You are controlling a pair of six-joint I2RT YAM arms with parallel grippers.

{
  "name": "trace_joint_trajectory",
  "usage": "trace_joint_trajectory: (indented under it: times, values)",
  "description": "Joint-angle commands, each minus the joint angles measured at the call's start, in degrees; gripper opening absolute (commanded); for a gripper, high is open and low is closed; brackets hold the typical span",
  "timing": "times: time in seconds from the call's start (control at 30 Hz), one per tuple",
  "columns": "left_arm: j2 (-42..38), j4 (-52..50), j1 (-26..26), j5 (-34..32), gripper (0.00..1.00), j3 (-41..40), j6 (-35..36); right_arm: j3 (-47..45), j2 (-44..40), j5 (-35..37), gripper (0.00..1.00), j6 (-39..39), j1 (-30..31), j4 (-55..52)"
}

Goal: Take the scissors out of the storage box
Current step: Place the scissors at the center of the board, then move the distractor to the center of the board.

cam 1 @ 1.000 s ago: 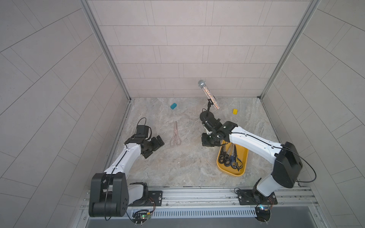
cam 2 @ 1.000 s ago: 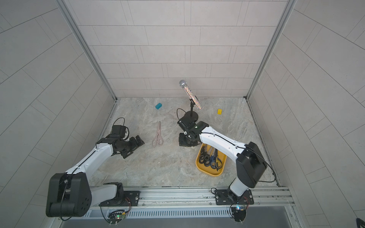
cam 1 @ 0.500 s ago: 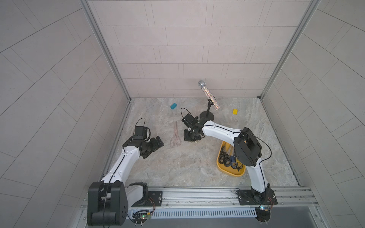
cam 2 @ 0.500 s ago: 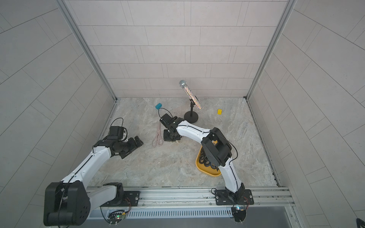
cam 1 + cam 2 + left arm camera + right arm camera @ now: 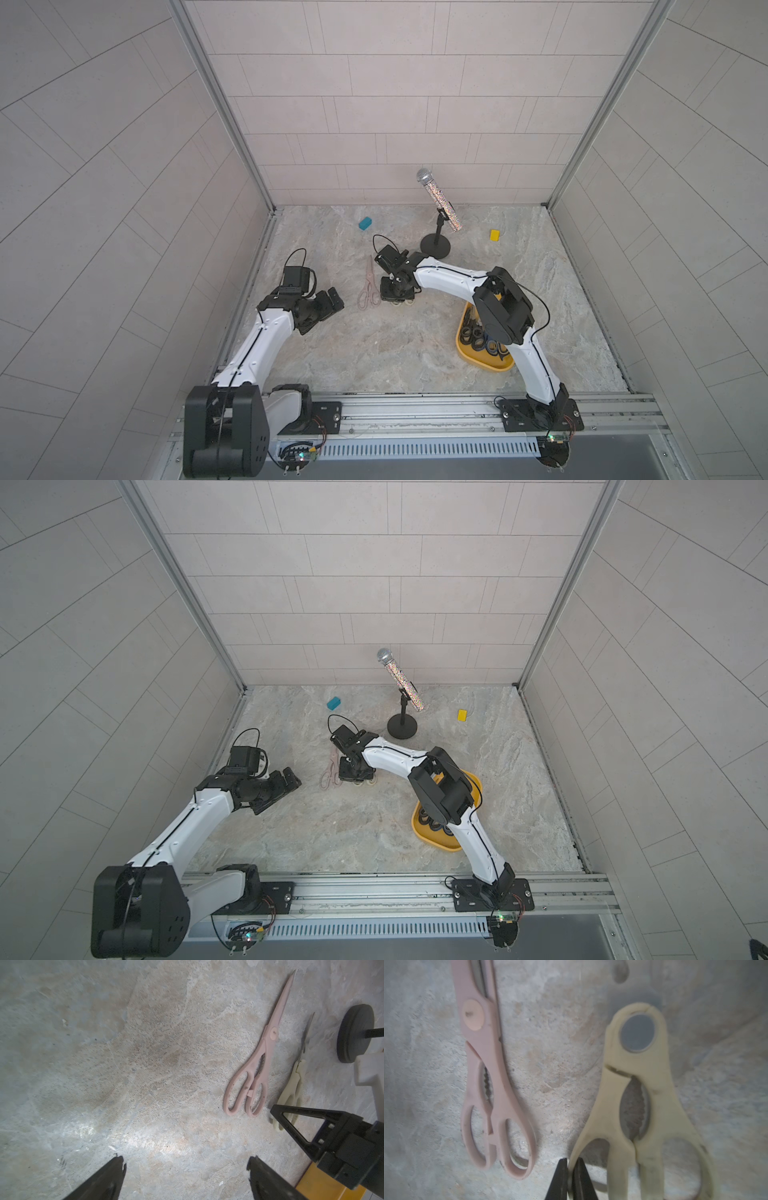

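Since a second earlier my right arm had swung away from the storage box (image 5: 460, 345) and across the table (image 5: 374, 353), carrying the cream scissors (image 5: 610, 1095) to a spot beside the pink scissors (image 5: 273, 1033).

My left gripper (image 5: 186, 1164) hung over bare table with its jaws wide apart and nothing between them. I judged it was parked there to keep clear. Ahead of its fingertips, toward the right arm, the pink scissors lay flat with blades shut, already out of the box.

The cream scissors lay alongside them, near but not touching and pointing the same way, which I took as deliberate, to keep the pairs in a row. My right gripper (image 5: 571, 1176) stood low over their handles, jaws almost closed on the rim of one finger loop, with a thin cream strip between the fingertips. Whether that pinch had begun to loosen I could not tell.

Well behind those jaws, under the right arm's elbow, the storage box held several dark-handled pairs (image 5: 473, 332), so I judged most of the job remained.
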Motion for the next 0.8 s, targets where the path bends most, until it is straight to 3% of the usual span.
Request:
trace_joint_trajectory:
  times: [0.0, 0.1, 0.27, 0.77]
  values:
    - [-0.5, -0.7, 0.3, -0.7, 1.00, -0.8, 1.0, 1.4, 1.0, 0.6, 0.18, 0.5, 0.4, -1.6]
    - [-0.3, -0.8, 0.3, -0.7, 1.00, -0.8, 0.9, 2.4, -0.5, 0.9, 0.27, -0.2, 0.2, -1.8]
    - [0.4, -1.1, 0.3, -0.5, 1.00, -0.3, 0.7, 1.9, -4.9, 0.7, 0.29, -0.1, -1.8, -1.4]
    - [6.5, 0.2, -0.4, 2.2, 1.00, 7.9, -2.8, -25.8, -22.3, -3.7, 0.28, 3.5, -18.5, 13.6]
